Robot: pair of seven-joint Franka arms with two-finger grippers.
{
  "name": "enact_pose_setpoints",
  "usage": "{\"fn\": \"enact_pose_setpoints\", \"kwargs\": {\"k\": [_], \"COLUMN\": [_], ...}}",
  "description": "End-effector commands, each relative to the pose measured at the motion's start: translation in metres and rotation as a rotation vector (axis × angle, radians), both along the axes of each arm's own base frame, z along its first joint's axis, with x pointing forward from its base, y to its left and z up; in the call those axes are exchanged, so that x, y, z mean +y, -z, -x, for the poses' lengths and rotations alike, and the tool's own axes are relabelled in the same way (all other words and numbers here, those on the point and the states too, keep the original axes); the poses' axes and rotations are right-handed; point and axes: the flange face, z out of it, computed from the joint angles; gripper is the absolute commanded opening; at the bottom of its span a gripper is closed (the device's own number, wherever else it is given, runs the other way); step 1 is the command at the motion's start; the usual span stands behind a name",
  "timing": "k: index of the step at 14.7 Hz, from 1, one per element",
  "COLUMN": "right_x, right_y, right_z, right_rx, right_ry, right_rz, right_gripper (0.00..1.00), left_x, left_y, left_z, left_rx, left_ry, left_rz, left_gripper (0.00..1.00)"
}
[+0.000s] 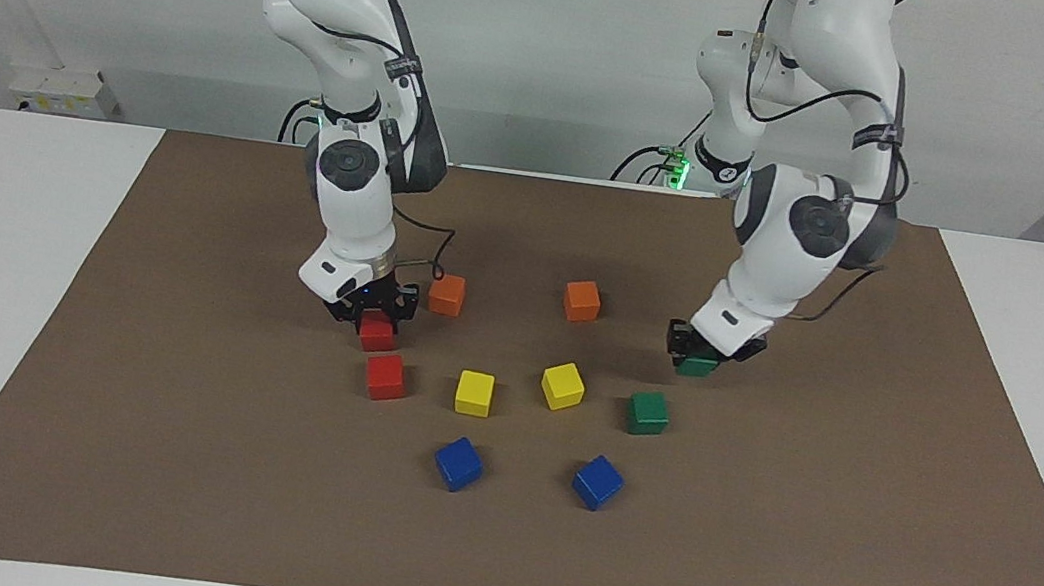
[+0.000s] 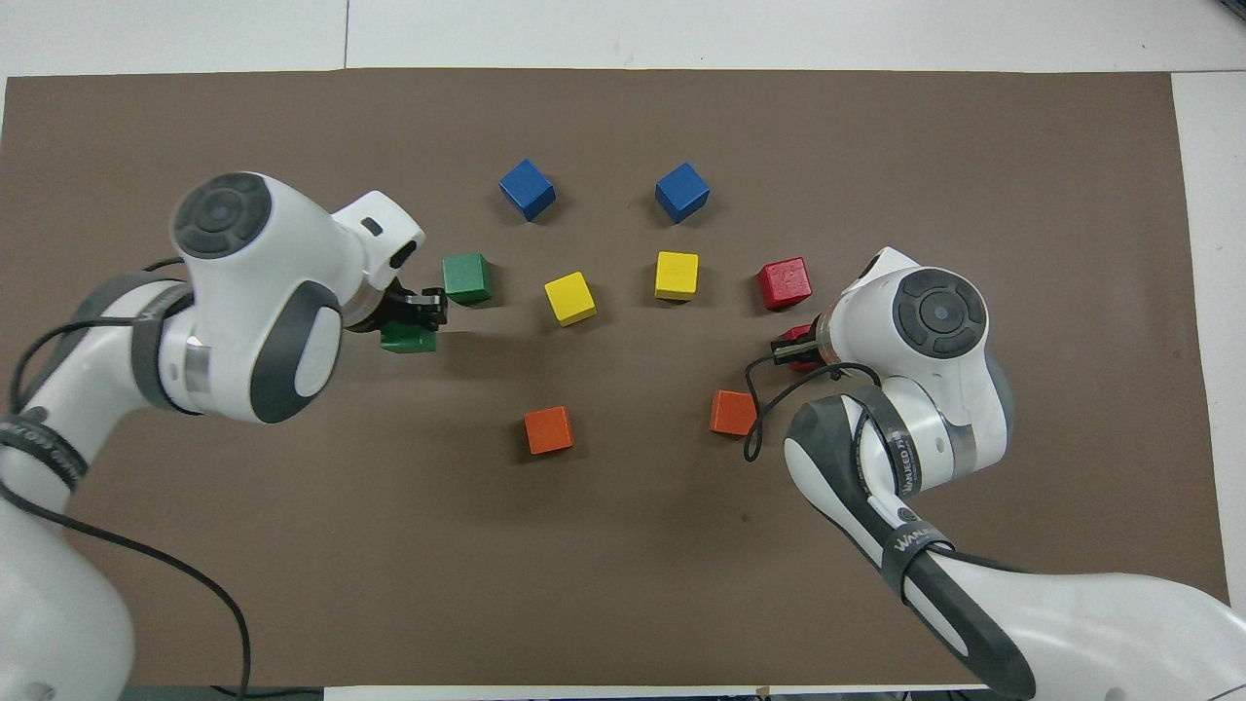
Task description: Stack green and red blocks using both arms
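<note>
Over the brown mat (image 1: 159, 447), toward the left arm's end, the left gripper (image 1: 702, 349) clamps a dark green block (image 1: 698, 365) that is lifted just off the mat, close to the second green block (image 1: 647, 412), which rests on the mat. Toward the right arm's end, the right gripper (image 1: 376, 306) is down at mat level with its fingers pinched on a bright red block (image 1: 378, 333); the other red block (image 1: 385, 376) sits just beside it, farther from the robots. All four cubes are small, glossy and equal in size. A dark band on the right arm's forearm (image 2: 910, 545) carries white lettering, only partly legible. Two orange cubes (image 1: 582, 300), two yellow cubes (image 1: 474, 393) and two blue cubes (image 1: 458, 463) lie between the arms, apart from one another.
</note>
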Motion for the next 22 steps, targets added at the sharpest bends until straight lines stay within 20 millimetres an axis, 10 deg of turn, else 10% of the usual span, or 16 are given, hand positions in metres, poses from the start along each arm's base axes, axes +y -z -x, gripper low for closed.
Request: {"fn": "enact_pose_setpoints", "kwargs": {"k": [1, 5, 9, 22], "right_x": [-0.035, -0.134, -0.189, -0.2], "right_y": [-0.058, -0.081, -0.07, -0.027], "right_z": [-0.027, -0.057, -0.053, -0.041], "right_rx": [0.038, 0.041, 0.014, -0.042], "right_ry": [-0.023, -0.121, -0.086, 0.071], "right_rz": [0.005, 0.005, 0.007, 0.004], "right_gripper": [0.0, 0.0, 0.0, 0.0], "left_x": [0.078, 0.194, 0.25, 0.272], "left_y": [-0.013, 0.001, 0.035, 0.087], "left_z": [0.003, 0.016, 0.035, 0.04], "left_rx": [0.008, -0.014, -0.069, -0.119], "left_ry": [-0.024, 0.02, 0.002, 0.001], "left_rz": [0.02, 0.023, -0.004, -0.063], "left_gripper": [0.0, 0.0, 0.0, 0.0]}}
